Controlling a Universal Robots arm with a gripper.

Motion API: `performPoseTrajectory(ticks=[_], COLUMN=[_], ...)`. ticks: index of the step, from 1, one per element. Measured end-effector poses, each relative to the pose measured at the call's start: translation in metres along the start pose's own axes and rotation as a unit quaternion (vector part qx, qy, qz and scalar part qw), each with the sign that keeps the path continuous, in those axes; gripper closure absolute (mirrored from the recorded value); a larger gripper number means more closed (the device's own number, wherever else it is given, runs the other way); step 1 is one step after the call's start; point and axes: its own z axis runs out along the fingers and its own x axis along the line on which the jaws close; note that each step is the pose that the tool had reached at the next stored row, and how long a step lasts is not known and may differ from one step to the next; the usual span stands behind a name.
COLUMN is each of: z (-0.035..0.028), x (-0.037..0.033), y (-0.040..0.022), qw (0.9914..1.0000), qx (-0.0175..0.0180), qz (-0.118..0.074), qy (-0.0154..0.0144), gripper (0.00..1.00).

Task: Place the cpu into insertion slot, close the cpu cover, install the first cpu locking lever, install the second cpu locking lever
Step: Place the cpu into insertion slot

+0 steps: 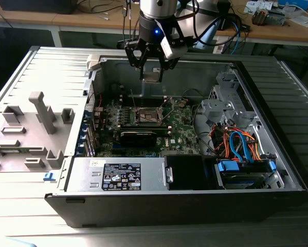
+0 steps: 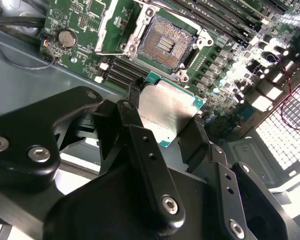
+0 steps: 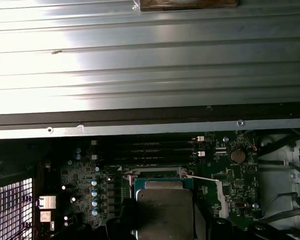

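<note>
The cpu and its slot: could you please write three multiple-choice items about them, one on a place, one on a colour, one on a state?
1. Where is the cpu?
A. lying flat in place
B. between the fingers, above the motherboard
C. on the floor
2. What colour is its metal top?
A. gold
B. black
C. silver-grey
3. What state is the insertion slot in?
A. empty, contacts bare
B. filled
C. under a cooler
Key: 1 B, the fingers clamp its edges in the second wrist view; 2 C, the top shines pale grey in both wrist views; 3 A, bare contacts show in the open slot.
</note>
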Motion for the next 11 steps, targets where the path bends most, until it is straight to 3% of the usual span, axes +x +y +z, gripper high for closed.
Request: performPoseTrajectory(ticks=[11], z=[0.0004], x=[0.0000], y=[0.0000], qw=[0.99984], qx=[-0.0003], qz=[0.018], qy=[-0.0011], gripper=[0.45])
